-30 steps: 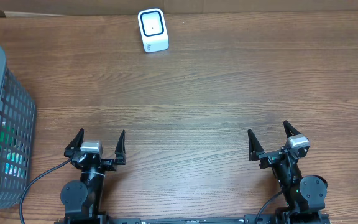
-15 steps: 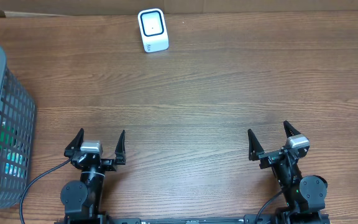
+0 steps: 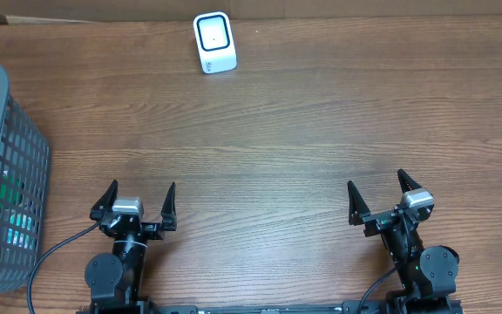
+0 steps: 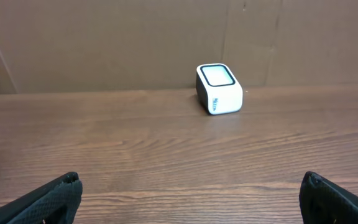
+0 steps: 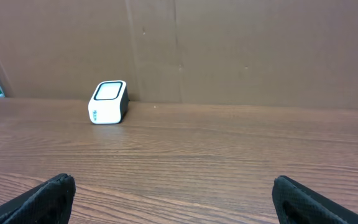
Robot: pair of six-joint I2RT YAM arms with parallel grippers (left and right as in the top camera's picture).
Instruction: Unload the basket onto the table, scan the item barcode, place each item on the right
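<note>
Goods for scanning lie in the grey mesh basket (image 3: 26, 166) at the left edge of the table (image 3: 277, 131). Only scraps of the items (image 3: 9, 218) show through its wall: green and teal low down, an orange-and-white patch nearer the frame edge (the mesh hides too much to name any of them). They look like printed retail packs, so I would expect something light, possibly with a glossy skin that slides between hard fingers and a body that dents under a tight squeeze. Which faces are stiff cannot be told from here. The sensible hold is probably across the narrow sides or edges, leaving the barcode face bare so it can be turned toward the reader, and the basket wall will force a reach from above.

The scanner (image 3: 214, 42), a small white block with a dark-framed window on top, stands upright at the far side of the table just in front of the brown cardboard backdrop (image 4: 104, 43), well apart from both arms and from the basket.

Both arms sit folded low at the near edge, wrists level and pointed across the table toward the scanner. The left gripper (image 3: 142, 187) has its fingers spread wide with nothing between them, and the right gripper (image 3: 376, 180) is likewise splayed and empty. The left one is the nearer to the basket, so it seems the natural arm for the pick; nothing has been taken out yet.
</note>
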